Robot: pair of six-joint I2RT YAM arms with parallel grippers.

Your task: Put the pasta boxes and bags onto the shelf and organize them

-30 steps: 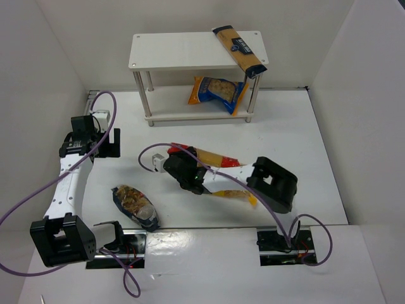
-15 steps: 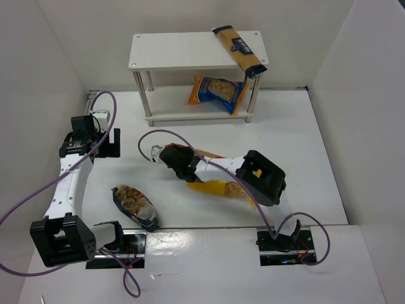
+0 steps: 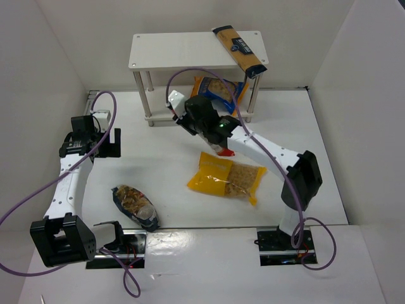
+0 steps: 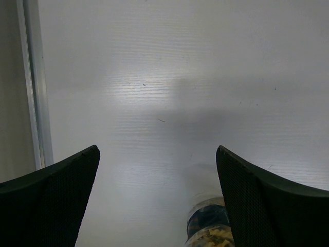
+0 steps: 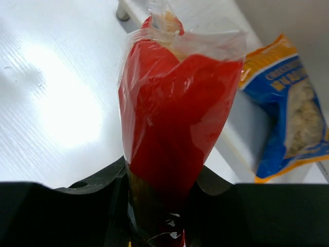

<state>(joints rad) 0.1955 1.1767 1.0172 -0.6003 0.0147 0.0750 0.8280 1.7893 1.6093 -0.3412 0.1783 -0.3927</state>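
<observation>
My right gripper (image 5: 162, 191) clamped on the long red pack (image 5: 175, 113), close to the shelf (image 3: 183, 52), my left gripper (image 4: 157, 170) spread wide, empty.

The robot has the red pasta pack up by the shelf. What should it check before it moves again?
1. Right pincer shut on the red pack: ok.
2. Free space on the lower board of the shelf, left of the blue-orange bag: ok.
3. Spaghetti pack lying fully on the shelf top: not ok, one end hangs over the edge.
4. Left pincer open and away from the shelf: ok.
5. Red pack short enough for the lower board: cannot tell.
</observation>
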